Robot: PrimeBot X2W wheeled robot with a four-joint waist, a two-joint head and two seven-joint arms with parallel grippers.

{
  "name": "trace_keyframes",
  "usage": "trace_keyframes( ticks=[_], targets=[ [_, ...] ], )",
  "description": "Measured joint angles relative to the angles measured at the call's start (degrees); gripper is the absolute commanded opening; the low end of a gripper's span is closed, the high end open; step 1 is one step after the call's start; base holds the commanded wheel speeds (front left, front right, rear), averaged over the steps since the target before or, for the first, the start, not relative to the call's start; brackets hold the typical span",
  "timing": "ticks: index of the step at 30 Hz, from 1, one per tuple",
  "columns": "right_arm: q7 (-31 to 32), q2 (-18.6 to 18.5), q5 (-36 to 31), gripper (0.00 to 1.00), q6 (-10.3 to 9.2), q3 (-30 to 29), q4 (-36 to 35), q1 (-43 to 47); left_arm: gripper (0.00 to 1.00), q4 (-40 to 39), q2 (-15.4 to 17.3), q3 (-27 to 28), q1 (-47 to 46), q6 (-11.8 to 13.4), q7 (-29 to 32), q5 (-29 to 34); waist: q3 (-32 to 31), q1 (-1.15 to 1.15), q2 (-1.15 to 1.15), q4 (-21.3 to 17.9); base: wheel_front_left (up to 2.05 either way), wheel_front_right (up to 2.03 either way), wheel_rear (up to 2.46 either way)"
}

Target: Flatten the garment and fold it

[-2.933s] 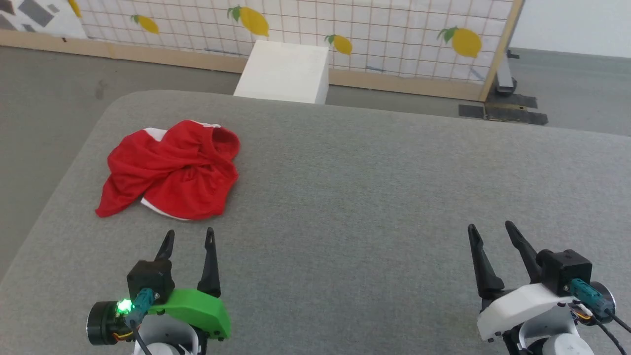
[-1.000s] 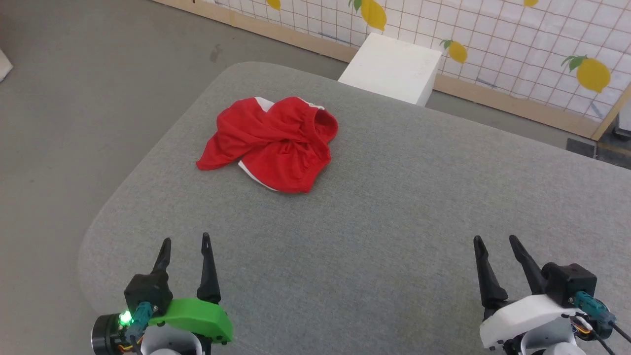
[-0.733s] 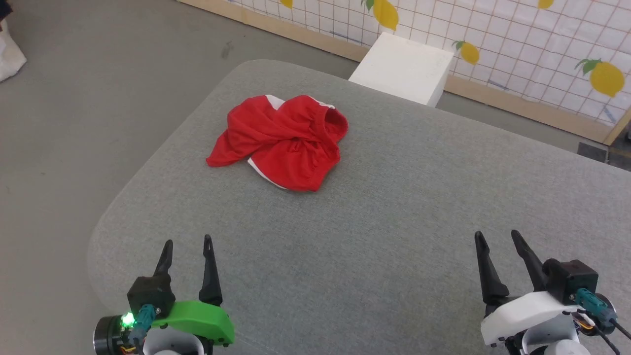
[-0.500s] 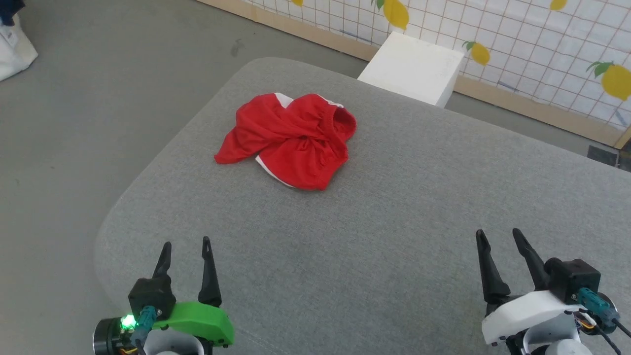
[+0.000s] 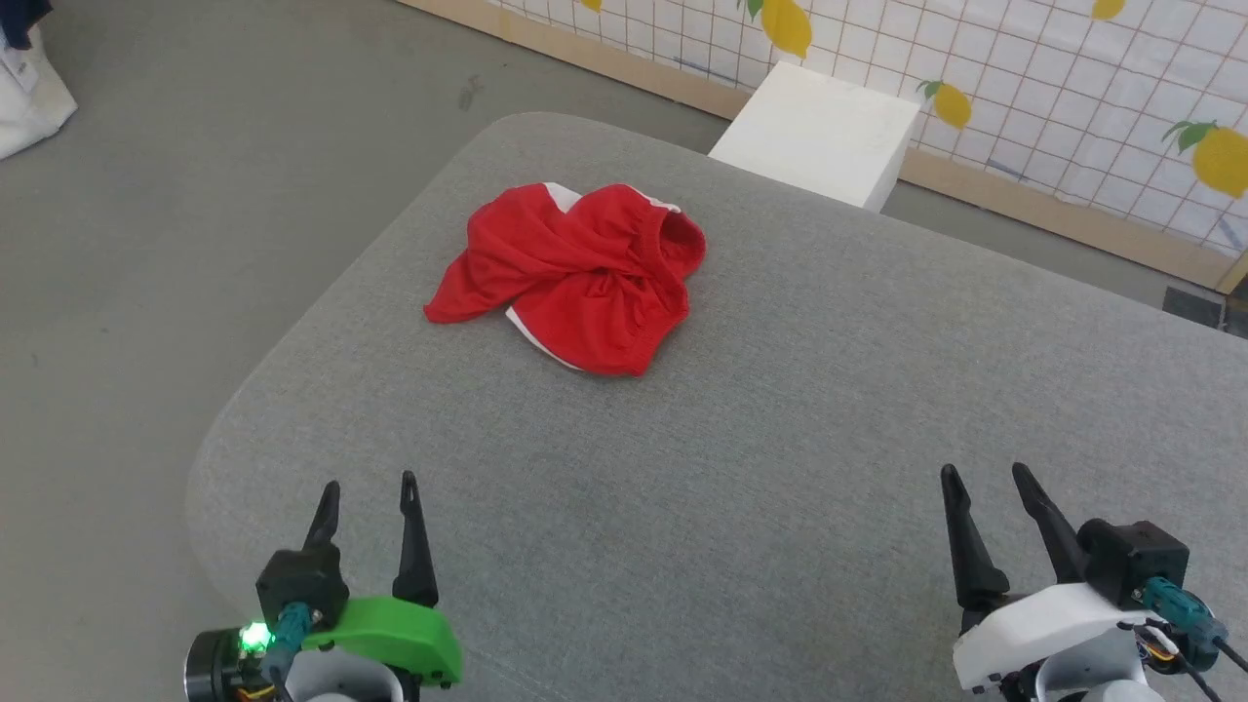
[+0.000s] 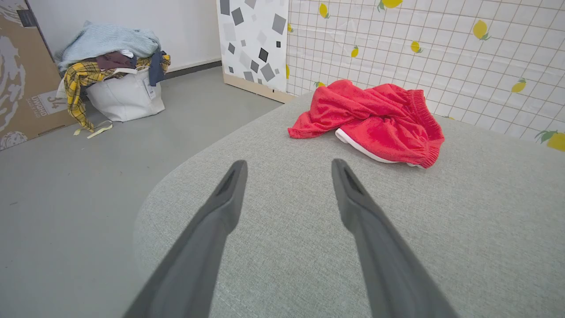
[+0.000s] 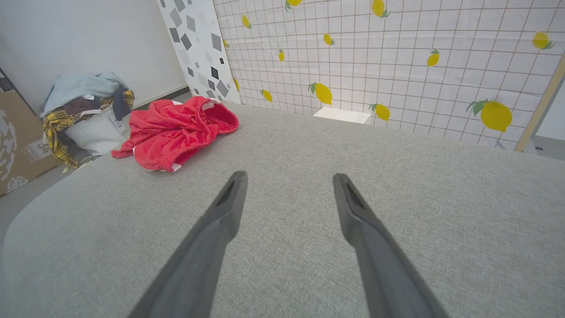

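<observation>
Holds the left tool [image 5: 370, 480] and the right tool [image 5: 983, 468] spread wide and empty, near the front of the grey bench [image 5: 780, 439], far from the scrunched-up red garment [image 5: 575, 283].

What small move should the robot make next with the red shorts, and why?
Probably reach the left claw forward to the garment: it lies crumpled and untouched on the grey table, nearer that side; the right claw, also open and empty, is farther off.

Black tapering jaws sit on a green left shell [image 5: 390, 629], its lamp [image 5: 252, 637] lit, and a white right shell [image 5: 1033, 619].
</observation>
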Motion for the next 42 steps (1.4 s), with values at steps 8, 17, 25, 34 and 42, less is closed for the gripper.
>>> trace_keyframes(
  ticks=[8, 17, 25, 34, 42],
  targets=[
    [1.69, -0.01, -0.69, 1.0, 0.0, 0.12, -1.91, -0.32, 1.0, 4.23, 1.23, 0.91, -13.17, -5.63, 5.78, -6.01, 1.85, 0.0, 0.0, -1.54, 0.0, 0.0, 0.0],
    [6.43, 0.03, -5.47, 1.0, 0.0, -0.67, -8.39, -4.65, 1.0, 23.43, 4.69, 3.37, -39.21, -12.65, 26.91, -16.3, 7.9, 0.0, 0.0, -5.78, 0.0, 0.0, 0.0],
    [8.62, 0.01, -6.64, 1.0, 0.0, -2.96, -12.93, -4.74, 1.0, 32.55, 6.16, 2.97, -49.81, -12.82, 39.35, -19.44, 15.21, 0.01, 0.0, -10.35, 0.0, 0.0, 0.0],
    [9.15, 0.02, -6.58, 1.0, 0.0, -3.07, -14.74, -4.78, 1.0, 40.65, 5.79, 1.31, -49.78, -9.9, 42.74, -18.53, 21.11, 0.01, 0.0, -14.11, 0.0, 0.0, 0.0],
    [9.14, 0.02, -6.35, 1.0, 0.0, -2.86, -14.52, -4.87, 0.0, 40.96, 5.98, 3.58, -50.3, -5.97, 32.49, -18.6, 20.95, 0.01, 0.0, -15.58, 0.0, 0.0, 0.0]
  ],
)
